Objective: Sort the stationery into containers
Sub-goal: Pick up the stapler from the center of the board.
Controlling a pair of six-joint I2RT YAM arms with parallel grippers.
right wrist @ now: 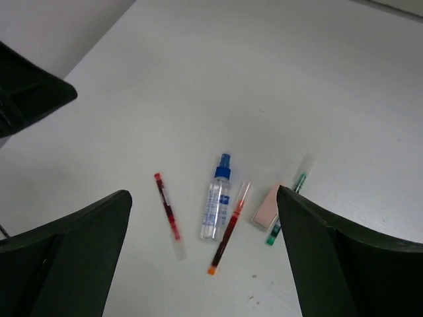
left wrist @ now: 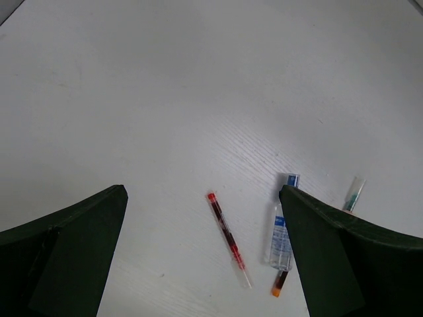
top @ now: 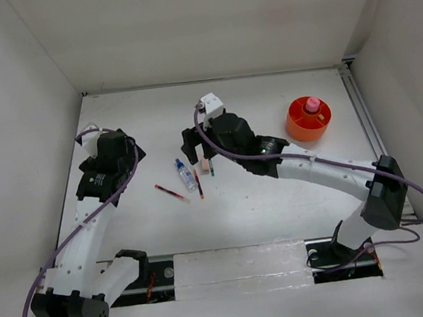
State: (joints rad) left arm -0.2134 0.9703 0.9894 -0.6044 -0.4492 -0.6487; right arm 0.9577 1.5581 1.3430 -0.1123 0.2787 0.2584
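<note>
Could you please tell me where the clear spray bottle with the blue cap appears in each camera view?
Top external: the clear plastic bottle with a blue cap lies near the picture's centre, slightly left.
Left wrist: the bottle is at lower right, cap pointing up.
Right wrist: the bottle is central, cap pointing up.
Shared landmark: the thin red pen lying alone to the bottle's left in every view.

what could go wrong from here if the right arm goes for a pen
The bottle, a red pen, the pink eraser and the green pen lie crowded together, so the open right gripper may catch or shove a neighbour. The bottle lies on its side and could roll if nudged. The orange tub is far off, so a thin pen might slip underway.
</note>
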